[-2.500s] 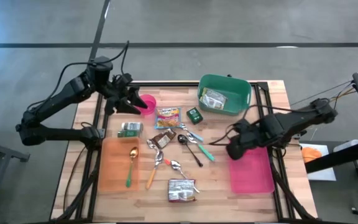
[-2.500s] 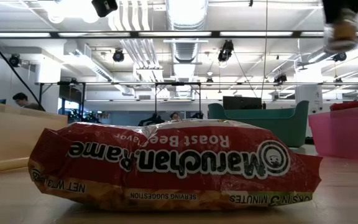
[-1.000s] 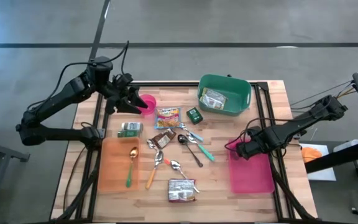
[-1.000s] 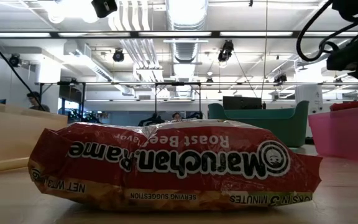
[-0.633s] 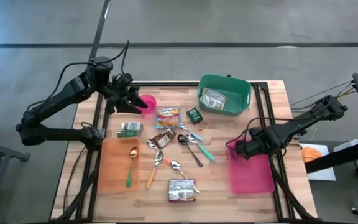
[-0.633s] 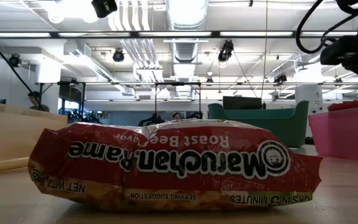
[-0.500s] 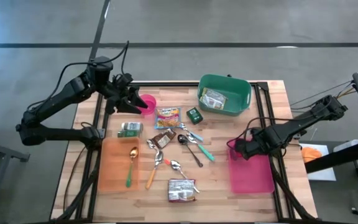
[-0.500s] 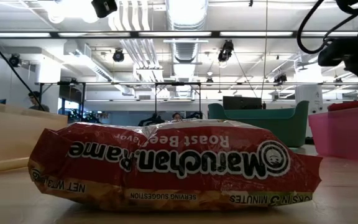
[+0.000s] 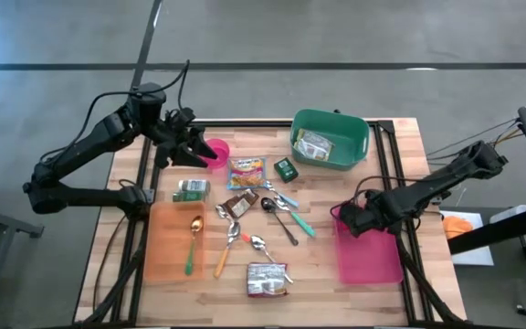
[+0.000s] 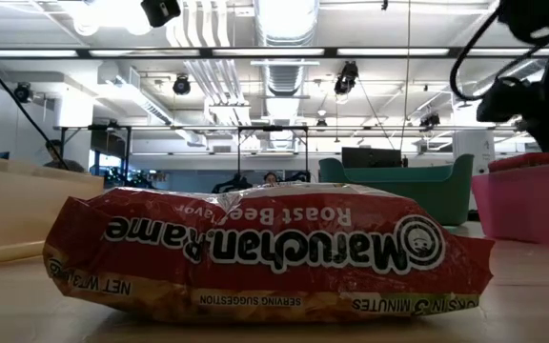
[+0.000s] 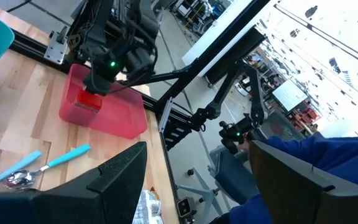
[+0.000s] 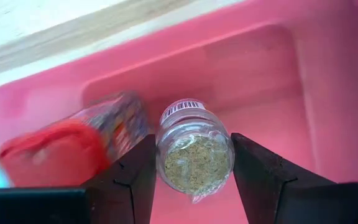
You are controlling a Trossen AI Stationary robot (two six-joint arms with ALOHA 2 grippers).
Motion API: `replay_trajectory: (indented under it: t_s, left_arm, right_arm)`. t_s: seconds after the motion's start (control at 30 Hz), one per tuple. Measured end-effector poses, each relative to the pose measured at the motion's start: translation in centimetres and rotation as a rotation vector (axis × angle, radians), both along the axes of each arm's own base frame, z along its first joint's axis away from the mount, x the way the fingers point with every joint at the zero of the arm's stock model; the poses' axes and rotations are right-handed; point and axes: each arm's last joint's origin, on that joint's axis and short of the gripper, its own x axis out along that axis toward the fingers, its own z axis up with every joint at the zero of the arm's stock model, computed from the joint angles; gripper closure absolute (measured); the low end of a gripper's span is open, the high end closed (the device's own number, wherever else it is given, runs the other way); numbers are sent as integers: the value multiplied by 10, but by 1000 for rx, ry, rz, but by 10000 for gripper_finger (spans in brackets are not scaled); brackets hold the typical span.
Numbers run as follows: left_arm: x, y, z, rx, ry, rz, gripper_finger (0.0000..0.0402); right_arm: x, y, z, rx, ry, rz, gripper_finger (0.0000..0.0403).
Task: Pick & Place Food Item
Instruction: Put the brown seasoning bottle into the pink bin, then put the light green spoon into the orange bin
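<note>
Placing step: your right gripper (image 12: pixel 194 180) grasps a herb jar (image 12: pixel 195 152) over the pink bin (image 9: pixel 373 258).
Another red-capped item (image 12: pixel 61 152) already lies there, so lower beside it, then let go. Your left gripper (image 9: pixel 190 146) waits with fingers apart near the pink cup (image 9: pixel 217 152), far side of the surface (image 9: pixel 318 274).

1. You can read "Maruchan Ramen", upside down, across the red noodle packet (image 10: pixel 265 252).
2. Above that name on the packet, "Roast Beef Flavor".
3. Along the packet's lower edge: "SERVING SUGGESTION", "3 MINUTES", "NET WT".
</note>
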Motion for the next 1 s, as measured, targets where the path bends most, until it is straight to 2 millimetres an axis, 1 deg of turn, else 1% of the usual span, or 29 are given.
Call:
replay_trajectory:
  t_s: [0.13, 0.37, 0.67, 0.8, 0.87, 1.0]
  left_arm:
    - [0, 0, 0, -1, 0, 1, 119]
    - [0, 0, 0, -13, 7, 3, 119]
    - [0, 0, 0, -24, 13, 6, 119]
    - [0, 0, 0, -24, 13, 6, 119]
    - [0, 0, 0, -24, 13, 6, 119]
    - [0, 0, 0, -25, 13, 6, 119]
  right_arm:
    - [9, 4, -10, -26, 65, 24, 236]
    - [24, 10, -11, -53, 95, 94, 236]
    - [25, 10, -10, -55, 94, 112, 236]
    - [24, 10, -9, -53, 93, 146, 233]
    - [24, 10, -9, -52, 96, 165, 209]
    - [24, 11, -9, -47, 95, 182, 134]
